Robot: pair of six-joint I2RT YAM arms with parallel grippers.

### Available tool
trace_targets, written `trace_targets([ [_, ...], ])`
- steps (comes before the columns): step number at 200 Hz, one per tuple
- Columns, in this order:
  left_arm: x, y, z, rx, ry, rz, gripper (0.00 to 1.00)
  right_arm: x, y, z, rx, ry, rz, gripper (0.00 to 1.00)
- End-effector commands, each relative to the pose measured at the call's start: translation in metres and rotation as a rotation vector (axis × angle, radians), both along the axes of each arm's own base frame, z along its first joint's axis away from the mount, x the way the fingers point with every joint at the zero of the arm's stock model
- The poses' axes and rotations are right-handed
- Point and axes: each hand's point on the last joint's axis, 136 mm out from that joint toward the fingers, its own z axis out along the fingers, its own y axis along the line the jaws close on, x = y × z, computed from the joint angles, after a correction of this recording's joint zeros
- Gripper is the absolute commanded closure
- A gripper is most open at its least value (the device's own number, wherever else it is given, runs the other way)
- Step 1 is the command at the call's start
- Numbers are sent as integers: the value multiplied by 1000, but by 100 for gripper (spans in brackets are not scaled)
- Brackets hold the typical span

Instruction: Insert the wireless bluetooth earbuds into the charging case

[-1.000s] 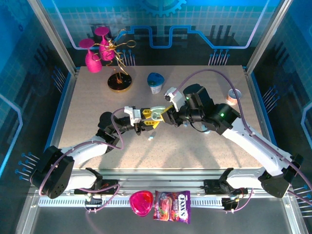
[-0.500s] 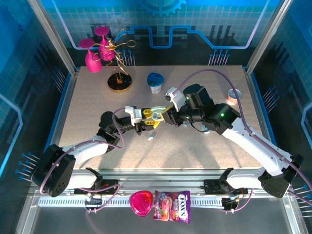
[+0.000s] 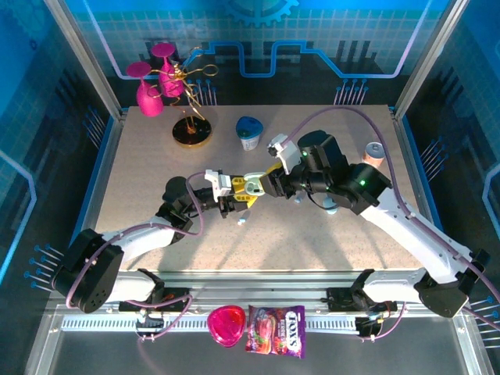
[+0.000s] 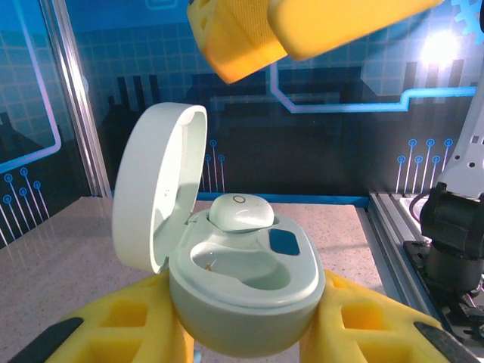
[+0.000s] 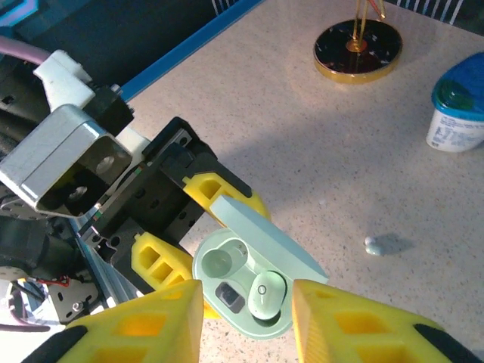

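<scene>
Left gripper (image 4: 242, 333) pinching charging case (image 4: 243, 291); right gripper (image 5: 246, 318) hanging spread above seated earbud (image 4: 240, 212) (likely light, slick; pinch its body gently).

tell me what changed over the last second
The right gripper opened and eased slightly back to the right, off the charging case, where an earbud now sits in one socket. The left gripper still clamps the case, and the loose earbud on the table has not moved.
</scene>
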Motion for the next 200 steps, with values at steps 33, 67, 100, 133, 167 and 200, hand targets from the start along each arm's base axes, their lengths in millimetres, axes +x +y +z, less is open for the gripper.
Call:
trace_targets([
  [33, 11, 1, 4, 19, 48, 40, 69, -2, -19, -11, -172, 85, -166, 53],
  [67, 18, 2, 1, 18, 89, 72, 69, 0, -19, -18, -243, 93, -237, 53],
  [100, 19, 2, 4, 12, 96, 72, 69, 7, -9, -26, -257, 99, -247, 55],
  [133, 17, 3, 5, 11, 94, 72, 69, 13, 3, -32, -258, 100, -237, 59],
  [167, 15, 3, 6, 11, 88, 70, 69, 20, 12, -37, -260, 102, -233, 65],
  [200, 14, 3, 9, 7, 81, 66, 69, 23, 16, -44, -262, 122, -240, 67],
])
